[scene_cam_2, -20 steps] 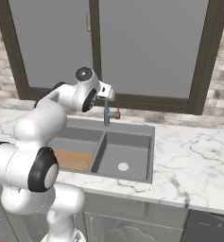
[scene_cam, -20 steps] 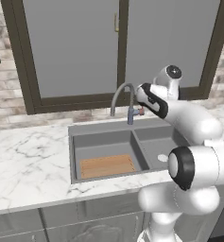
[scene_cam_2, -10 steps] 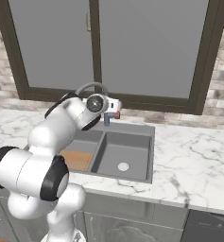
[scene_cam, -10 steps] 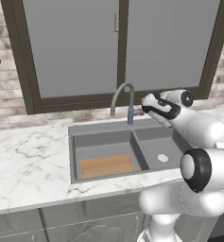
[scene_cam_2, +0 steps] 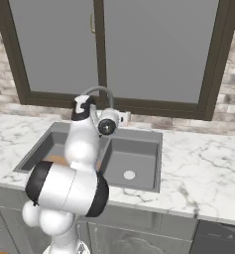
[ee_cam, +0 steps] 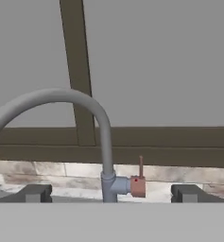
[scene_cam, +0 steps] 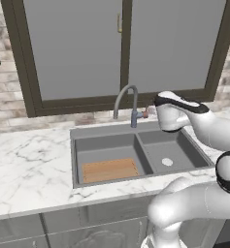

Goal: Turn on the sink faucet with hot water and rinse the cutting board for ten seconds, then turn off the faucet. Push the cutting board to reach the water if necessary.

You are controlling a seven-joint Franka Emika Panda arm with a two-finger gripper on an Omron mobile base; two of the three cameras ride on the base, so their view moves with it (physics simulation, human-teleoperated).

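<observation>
A: How is the tool (ee_cam: 111, 193) placed relative to the sink faucet (ee_cam: 101, 137)?

B: In the hand view the faucet's small reddish-tipped lever (ee_cam: 139, 182) is seen straight ahead, between the two dark fingertips (ee_cam: 35, 193), which are spread wide with nothing held. The lever stands upright on the right flank of the bluish-grey base, and the slim grey metal spout arches away to the left. No water is seen running, so the lever is judged the next target, reached by advancing along the tool's own axis.

A: Where is the cutting board (scene_cam: 110, 170)?

B: It is laid flat in the larger basin of the dark grey sink (scene_cam: 108, 130), near the front wall, its long axis along the tabletop (scene_cam: 29, 167) edge. It is a light-brown grooved wooden rectangle; the tabletop is veined white marble.
</observation>
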